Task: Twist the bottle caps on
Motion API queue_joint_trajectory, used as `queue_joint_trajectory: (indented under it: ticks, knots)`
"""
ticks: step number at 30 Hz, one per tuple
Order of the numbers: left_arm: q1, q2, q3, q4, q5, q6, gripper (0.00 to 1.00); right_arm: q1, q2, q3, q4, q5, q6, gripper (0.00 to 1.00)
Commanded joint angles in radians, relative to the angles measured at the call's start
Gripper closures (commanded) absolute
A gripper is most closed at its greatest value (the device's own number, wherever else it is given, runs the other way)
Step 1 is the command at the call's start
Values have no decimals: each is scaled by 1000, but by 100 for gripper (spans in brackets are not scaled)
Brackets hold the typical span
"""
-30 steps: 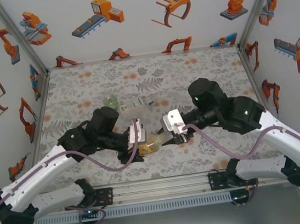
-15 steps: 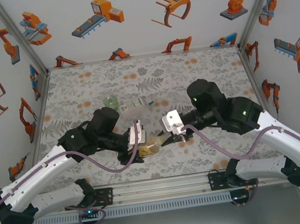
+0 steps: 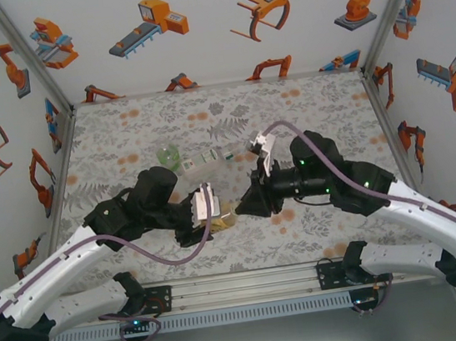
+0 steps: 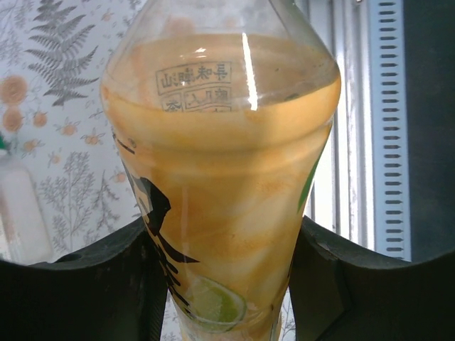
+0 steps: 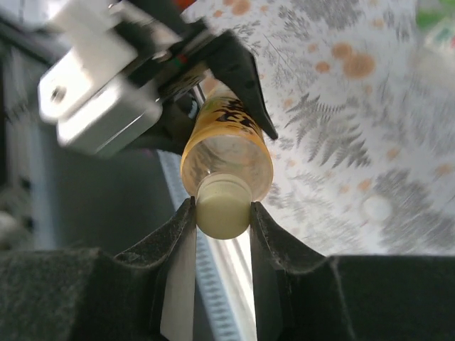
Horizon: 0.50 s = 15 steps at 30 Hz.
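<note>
Fingers [image 5: 178, 241] of the right gripper [image 3: 245, 206] pinch the pale cap [image 5: 222, 207] at the mouth of the amber bottle [image 3: 228, 218], both pads touching its sides. The bottle is tilted neck-up over the near middle of the table [image 3: 122, 134], long axis left to right, neck pointing right into that grip. On the left, the left gripper [image 3: 209, 219] is clamped about half open on the labelled body. Turning the cap about that axis looks like the step in hand.

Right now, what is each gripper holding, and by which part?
The left gripper clamps the amber bottle around its labelled body. The right gripper pinches the pale cap by its sides, at the bottle's neck.
</note>
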Motion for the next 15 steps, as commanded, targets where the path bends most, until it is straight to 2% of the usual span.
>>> queue_joint_trajectory:
  ticks: [1, 6, 11, 12, 13, 15]
  knots:
    - [-3, -1, 12, 89, -40, -19, 100, 7, 33, 14, -105, 159, 534, 100]
    - [-3, 17, 18, 89, -83, -22, 100, 5, 52, 4, -202, 190, 924, 100]
    - [-3, 25, 18, 94, -84, -17, 100, 4, 46, -12, -173, 192, 992, 100]
    - [-3, 27, 18, 93, -78, -13, 100, 5, 47, -7, -171, 192, 982, 97]
    - [-3, 30, 20, 92, -71, -11, 100, 5, 48, -3, -171, 194, 964, 89]
    - [-3, 30, 21, 91, -53, -5, 100, 4, 51, 26, -165, 185, 863, 70]
